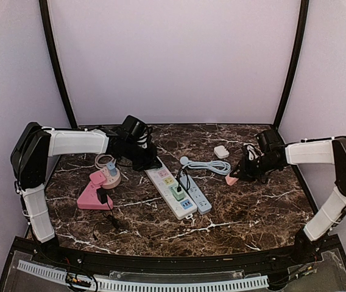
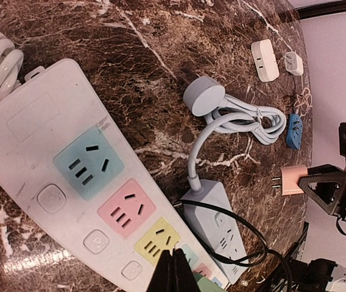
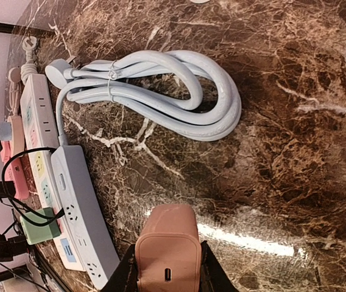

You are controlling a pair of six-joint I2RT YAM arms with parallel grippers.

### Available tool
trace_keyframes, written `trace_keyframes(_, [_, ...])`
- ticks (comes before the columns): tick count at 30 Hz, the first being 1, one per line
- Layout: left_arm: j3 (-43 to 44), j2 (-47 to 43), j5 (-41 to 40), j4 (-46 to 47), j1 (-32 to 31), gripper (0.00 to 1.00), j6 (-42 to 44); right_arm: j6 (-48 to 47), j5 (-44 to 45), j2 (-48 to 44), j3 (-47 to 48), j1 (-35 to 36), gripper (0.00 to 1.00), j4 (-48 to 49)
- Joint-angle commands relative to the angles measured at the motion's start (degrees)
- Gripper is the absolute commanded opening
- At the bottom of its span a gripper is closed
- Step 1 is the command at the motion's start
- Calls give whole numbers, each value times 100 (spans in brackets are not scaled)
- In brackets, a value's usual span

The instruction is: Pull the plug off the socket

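My right gripper [image 1: 241, 173] is shut on a pink charger plug [image 3: 167, 252], which is free of any socket and held just above the marble table. Its bare prongs show in the left wrist view [image 2: 293, 180]. My left gripper [image 1: 142, 160] is shut and empty, its fingertips [image 2: 174, 274] over the yellow socket of the white power strip [image 1: 168, 187], at the strip's far end. A green plug [image 1: 177, 193] sits in that strip. The grey power strip [image 1: 197, 194] lies beside it, with a black cord looped over it.
A coiled grey cable [image 1: 212, 165] lies between the arms. White adapters [image 1: 222, 151] and a blue adapter [image 2: 294, 131] lie at the back right. A pink power strip [image 1: 94, 193] with a black plug and a coiled white cord [image 1: 105, 161] are at the left.
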Motion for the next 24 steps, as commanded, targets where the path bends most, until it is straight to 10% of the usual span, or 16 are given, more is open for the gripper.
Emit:
trace_keyframes(1, [141,-215,-61,-218,-16,0,99,-74,5,92,-61,-80,12,32])
trace_keyframes(24, [41,-254,-72,-221,-16,0,89,-231,361,22,-41,-135,31,-260])
